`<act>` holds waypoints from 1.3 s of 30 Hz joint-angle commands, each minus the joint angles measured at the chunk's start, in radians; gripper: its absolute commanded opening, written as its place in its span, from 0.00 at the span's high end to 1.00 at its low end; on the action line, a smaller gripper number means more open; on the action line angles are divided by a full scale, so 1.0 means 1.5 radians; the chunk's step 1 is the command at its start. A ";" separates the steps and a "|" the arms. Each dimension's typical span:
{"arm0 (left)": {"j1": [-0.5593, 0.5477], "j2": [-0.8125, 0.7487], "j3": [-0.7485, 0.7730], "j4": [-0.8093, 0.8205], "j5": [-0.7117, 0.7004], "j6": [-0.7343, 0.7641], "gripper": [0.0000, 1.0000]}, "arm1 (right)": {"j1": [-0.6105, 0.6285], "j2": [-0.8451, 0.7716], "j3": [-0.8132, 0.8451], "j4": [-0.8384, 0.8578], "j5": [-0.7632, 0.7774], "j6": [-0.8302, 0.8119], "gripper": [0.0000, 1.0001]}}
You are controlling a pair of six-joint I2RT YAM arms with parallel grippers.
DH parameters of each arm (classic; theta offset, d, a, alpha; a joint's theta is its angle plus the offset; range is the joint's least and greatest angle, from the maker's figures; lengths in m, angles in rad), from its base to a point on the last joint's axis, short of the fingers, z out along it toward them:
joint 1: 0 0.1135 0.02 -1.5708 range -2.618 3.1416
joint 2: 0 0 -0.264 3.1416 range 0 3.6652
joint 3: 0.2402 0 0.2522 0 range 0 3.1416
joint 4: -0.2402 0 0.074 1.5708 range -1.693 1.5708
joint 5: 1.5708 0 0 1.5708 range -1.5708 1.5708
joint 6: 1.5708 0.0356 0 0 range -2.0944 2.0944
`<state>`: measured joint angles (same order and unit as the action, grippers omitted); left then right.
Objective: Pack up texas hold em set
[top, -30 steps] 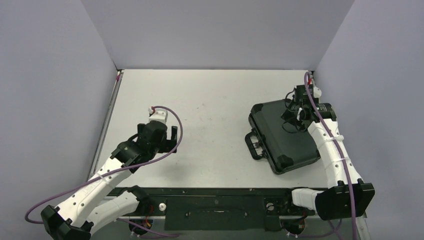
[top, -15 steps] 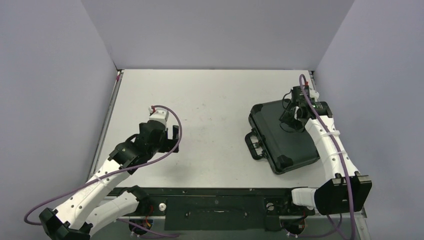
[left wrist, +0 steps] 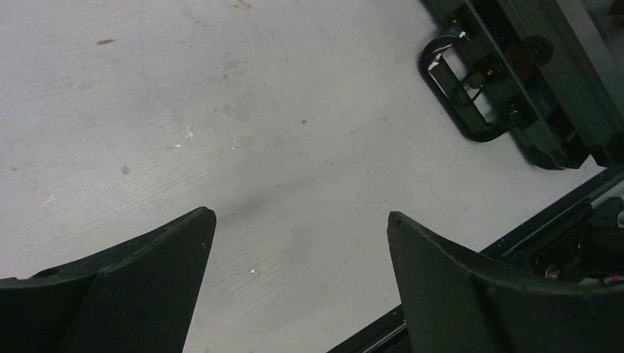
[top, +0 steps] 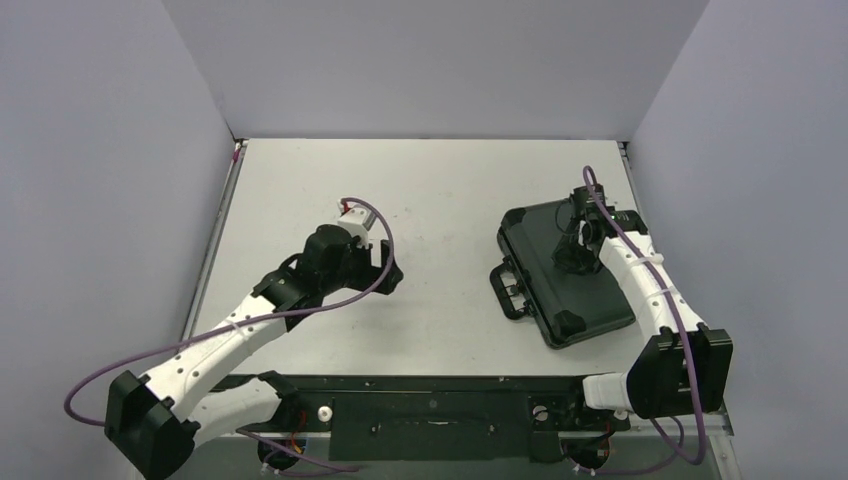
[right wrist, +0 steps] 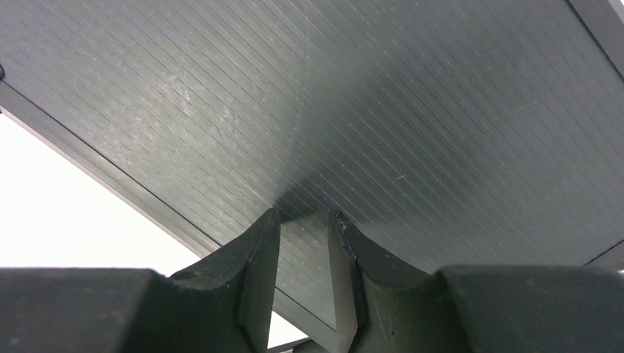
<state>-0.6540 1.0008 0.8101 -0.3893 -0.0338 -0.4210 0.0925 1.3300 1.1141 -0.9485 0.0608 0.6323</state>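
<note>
Right wrist: narrowly parted, empty right gripper (right wrist: 303, 215) touches closed black ribbed plastic case (right wrist: 383, 103); left gripper (left wrist: 300, 217) gapes wide, empty.

No legible text, no brand or number on the case (top: 545, 270)

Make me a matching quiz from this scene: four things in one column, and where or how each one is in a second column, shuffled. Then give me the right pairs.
Things:
1. black case
2. case handle
3. left gripper
4. right gripper

States:
A. jaws wide apart, nothing between them, over bare table
B. shut, lying flat at the table's right side
C. fingers nearly together, tips at the case's ridged top
D. sticks out from the case's side that faces the table's middle

Pairs: 1-B, 2-D, 3-A, 4-C
</note>
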 commanded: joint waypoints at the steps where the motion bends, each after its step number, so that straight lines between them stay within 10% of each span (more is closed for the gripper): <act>1: -0.009 0.054 0.014 0.132 0.124 0.009 0.16 | -0.002 -0.007 -0.018 0.030 -0.005 -0.002 0.73; 39: -0.134 0.499 0.194 0.249 0.264 0.031 0.48 | 0.004 -0.058 -0.275 0.120 -0.024 0.040 0.76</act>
<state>-0.8417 1.7222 1.0431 -0.0620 0.3256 -0.3840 0.0933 1.1736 0.8104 -0.5835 0.0380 0.6926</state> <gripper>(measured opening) 0.524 0.244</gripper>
